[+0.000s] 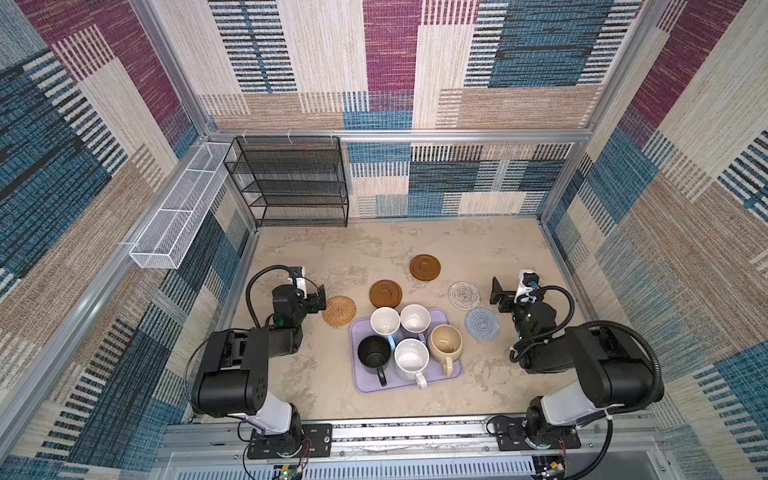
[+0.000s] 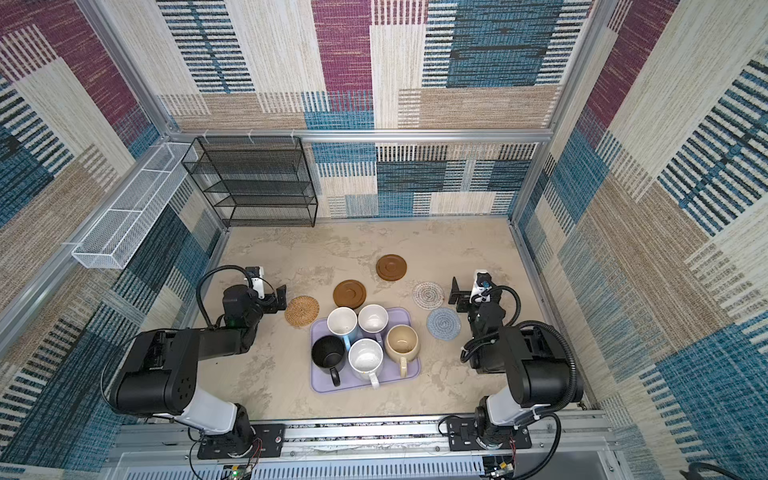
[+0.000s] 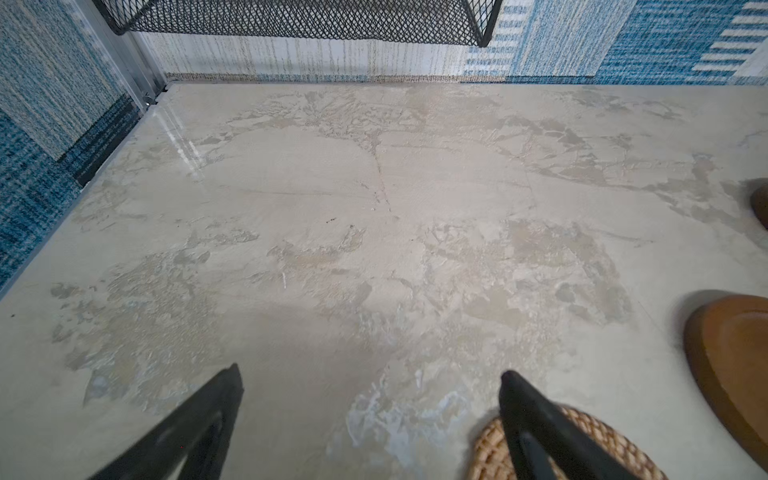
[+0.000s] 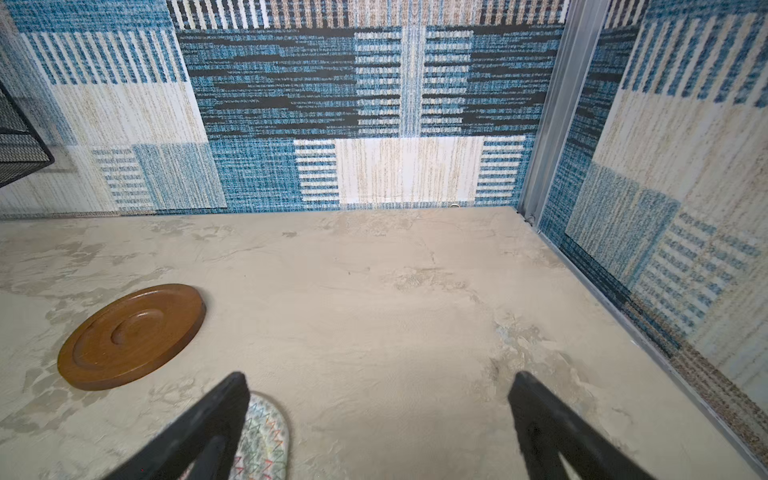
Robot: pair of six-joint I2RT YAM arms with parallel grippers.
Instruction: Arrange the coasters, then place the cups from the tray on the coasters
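Though the table [image 1: 332, 249] is wide, I see its things clustered centrally: the tray [image 1: 365, 384] carrying all five cups [image 1: 411, 359] upright, five coasters [image 1: 385, 294] lying bare in an arc just beyond it. Left end effector [image 1: 322, 298] and right end effector [image 1: 498, 297] flank that arc, jaws spread apart, gripping nothing.

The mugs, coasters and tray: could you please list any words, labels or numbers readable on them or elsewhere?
None: the mugs, coasters and tray bear no lettering in any view.
The white coaster shows coloured zigzags, pattern not text.
Any marking on the arm bases is too small to read.
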